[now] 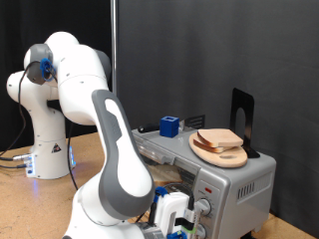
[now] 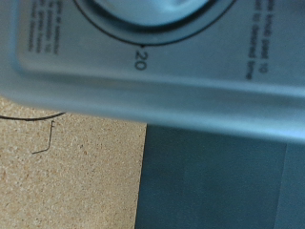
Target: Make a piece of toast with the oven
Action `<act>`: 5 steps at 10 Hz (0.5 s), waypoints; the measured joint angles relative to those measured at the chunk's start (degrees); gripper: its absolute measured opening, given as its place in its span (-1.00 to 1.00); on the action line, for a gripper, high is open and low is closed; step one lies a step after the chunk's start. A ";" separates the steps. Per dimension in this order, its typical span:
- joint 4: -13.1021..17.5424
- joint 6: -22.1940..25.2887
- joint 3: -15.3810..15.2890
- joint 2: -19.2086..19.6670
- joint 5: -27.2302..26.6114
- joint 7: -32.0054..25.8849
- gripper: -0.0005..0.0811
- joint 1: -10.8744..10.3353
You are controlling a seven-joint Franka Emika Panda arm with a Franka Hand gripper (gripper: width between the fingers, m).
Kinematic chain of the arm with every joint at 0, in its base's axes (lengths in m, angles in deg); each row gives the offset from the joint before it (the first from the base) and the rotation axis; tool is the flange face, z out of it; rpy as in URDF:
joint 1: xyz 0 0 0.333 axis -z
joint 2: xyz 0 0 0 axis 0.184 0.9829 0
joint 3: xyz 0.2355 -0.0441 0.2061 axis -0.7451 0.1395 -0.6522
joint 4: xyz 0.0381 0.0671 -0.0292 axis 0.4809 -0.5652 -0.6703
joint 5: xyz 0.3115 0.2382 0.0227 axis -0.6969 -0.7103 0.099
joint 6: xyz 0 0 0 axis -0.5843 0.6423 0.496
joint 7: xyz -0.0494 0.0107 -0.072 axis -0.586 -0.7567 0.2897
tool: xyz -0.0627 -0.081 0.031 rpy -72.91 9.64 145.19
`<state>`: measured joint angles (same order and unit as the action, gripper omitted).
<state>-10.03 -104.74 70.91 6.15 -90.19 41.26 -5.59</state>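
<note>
The silver-grey oven stands at the exterior view's lower right. On top of it a round wooden plate carries two stacked pale bread slices with brown crusts. My gripper is low at the oven's front control panel, right by the round knobs. The wrist view is pressed close to the panel. It shows the rim of a knob and a timer scale with the mark "20". My fingers do not show there. The arm hides most of the oven's door and inside.
A blue cube and a black upright bracket also sit on the oven's top. The robot's white base stands at the exterior view's left on the wooden table. A dark curtain hangs behind.
</note>
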 joint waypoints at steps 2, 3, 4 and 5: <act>-0.26 -0.76 -0.21 0.00 -0.47 -0.01 0.99 -0.12; -0.43 -0.79 -0.36 -0.02 -0.49 -0.01 0.99 -0.15; -0.67 -0.63 -0.51 -0.14 -0.49 -0.01 0.99 -0.15; -0.93 -0.35 -0.53 -0.28 -0.49 -0.01 0.71 -0.14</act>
<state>-10.96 -105.09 70.37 5.87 -90.68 41.26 -5.73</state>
